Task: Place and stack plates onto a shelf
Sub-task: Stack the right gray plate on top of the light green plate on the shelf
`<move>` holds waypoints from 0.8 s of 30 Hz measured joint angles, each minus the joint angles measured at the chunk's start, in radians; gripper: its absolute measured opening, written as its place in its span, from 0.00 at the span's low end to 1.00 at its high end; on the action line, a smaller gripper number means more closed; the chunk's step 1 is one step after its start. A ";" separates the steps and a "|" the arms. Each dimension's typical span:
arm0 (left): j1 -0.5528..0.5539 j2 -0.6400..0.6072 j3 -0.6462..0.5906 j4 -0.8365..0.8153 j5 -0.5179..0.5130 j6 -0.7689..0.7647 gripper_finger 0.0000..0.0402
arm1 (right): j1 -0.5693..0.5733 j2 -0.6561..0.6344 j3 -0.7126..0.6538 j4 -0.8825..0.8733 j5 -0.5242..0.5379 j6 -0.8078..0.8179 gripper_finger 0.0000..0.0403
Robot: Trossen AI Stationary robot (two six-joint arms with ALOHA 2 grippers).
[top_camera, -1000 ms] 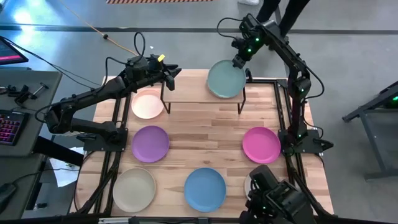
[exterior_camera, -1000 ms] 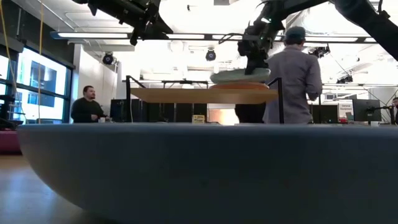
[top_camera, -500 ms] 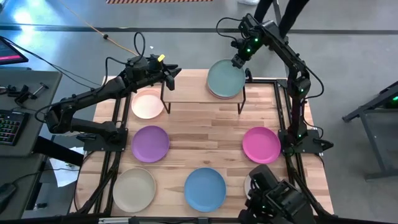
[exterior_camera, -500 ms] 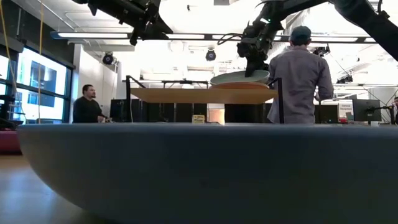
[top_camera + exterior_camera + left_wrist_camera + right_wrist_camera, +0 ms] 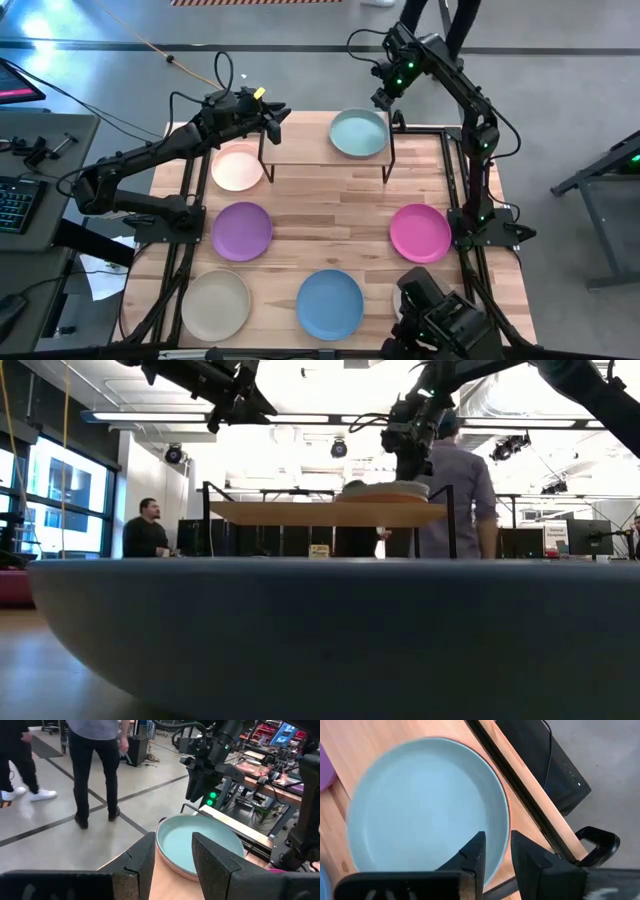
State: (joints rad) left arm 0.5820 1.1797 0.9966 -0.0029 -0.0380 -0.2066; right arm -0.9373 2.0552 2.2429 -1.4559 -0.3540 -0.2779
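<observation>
Right gripper [image 5: 381,99] is held spread and empty just beyond the teal plate [image 5: 359,132], which is stacked on the shelf [image 5: 300,150] right end; left gripper [image 5: 275,113] is parked, slightly parted, at the shelf's left end.

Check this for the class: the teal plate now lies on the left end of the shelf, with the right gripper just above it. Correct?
Not quite. The high view shows the teal plate on the right end of the shelf; the right gripper is indeed just above it.

Both arms are dark, slim jointed tubes trailing black cables. Green lights glow on the right arm's wrist, near the right pincer [image 5: 381,100]; the left pincer [image 5: 272,117] has blocky, angular black fingers.
</observation>
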 joint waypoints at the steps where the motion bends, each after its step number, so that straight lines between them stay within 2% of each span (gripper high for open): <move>1: 0.000 0.000 0.000 0.000 0.000 0.000 0.30 | 0.004 0.000 0.000 0.001 0.006 0.000 0.17; 14: 0.000 0.000 0.000 -0.020 0.000 0.001 0.30 | 0.013 -0.001 0.000 -0.004 0.008 0.061 0.18; 24: -0.003 -0.002 0.000 -0.343 0.000 0.059 0.30 | 0.094 -0.042 0.000 -0.094 0.005 0.070 0.18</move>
State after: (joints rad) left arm 0.5793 1.1778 0.9964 -0.3454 -0.0376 -0.1473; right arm -0.8435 2.0130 2.2429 -1.5497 -0.3490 -0.2075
